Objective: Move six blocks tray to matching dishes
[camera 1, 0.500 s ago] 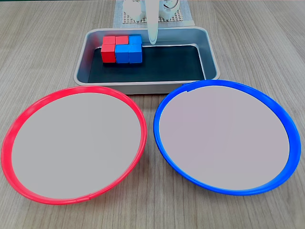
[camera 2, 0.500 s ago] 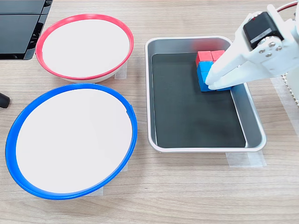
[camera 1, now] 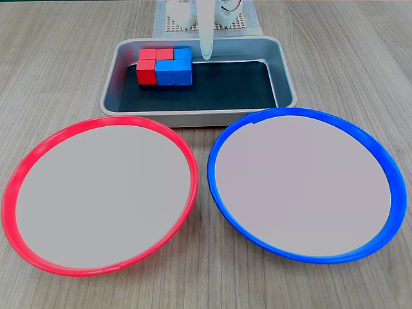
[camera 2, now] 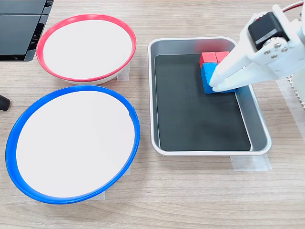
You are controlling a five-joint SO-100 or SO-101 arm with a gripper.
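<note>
Red blocks (camera 1: 147,69) and blue blocks (camera 1: 175,72) sit packed in a two-row cluster in the back left part of the silver tray (camera 1: 193,117). From above they show as red blocks (camera 2: 209,57) and blue blocks (camera 2: 208,71) against the tray's (camera 2: 151,95) far right side. My white gripper (camera 1: 206,56) hangs just right of the cluster, fingers together and holding nothing. In the other fixed view the gripper (camera 2: 215,86) reaches in from the right, its tips over the nearest blue block. The red-rimmed dish (camera 1: 103,193) (camera 2: 86,47) and the blue-rimmed dish (camera 1: 302,183) (camera 2: 71,143) hold nothing.
A white mesh mat (camera 1: 168,26) with the arm's base lies behind the tray. A black panel (camera 2: 19,24) lies beside the red dish, and a small black object (camera 2: 2,102) sits at the table edge. Tape strips (camera 2: 250,163) hold the tray down.
</note>
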